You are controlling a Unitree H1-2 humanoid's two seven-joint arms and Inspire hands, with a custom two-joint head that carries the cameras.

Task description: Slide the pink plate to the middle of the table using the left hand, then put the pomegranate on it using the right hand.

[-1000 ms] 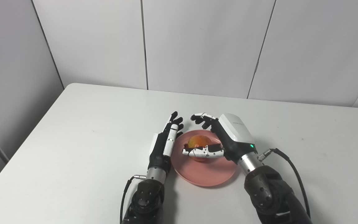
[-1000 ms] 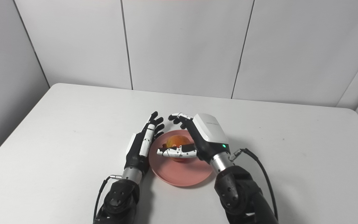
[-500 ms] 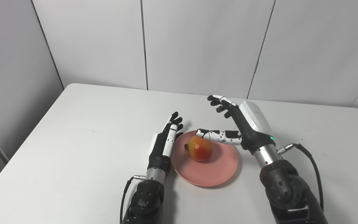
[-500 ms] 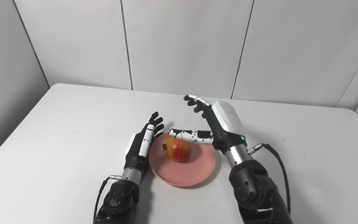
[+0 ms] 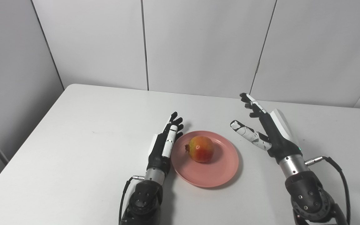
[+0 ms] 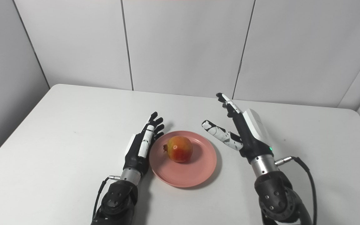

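The pink plate [image 5: 217, 170] lies near the middle of the white table. A red-and-yellow pomegranate [image 5: 201, 149] rests near its middle, free of either hand. My left hand [image 5: 164, 144] lies open on its side on the table, its edge against the plate's left rim. My right hand [image 5: 266, 131] hovers open to the right of the plate, fingers spread and pointing away, holding nothing.
The white table [image 5: 83, 131] runs back to grey wall panels [image 5: 198, 43]. Its left edge and far edge are in view. A cable [image 5: 339, 175] trails from my right wrist.
My right hand let go of the pomegranate on the plate, opened, lifted and drew back to the right. The left hand and plate stayed put.
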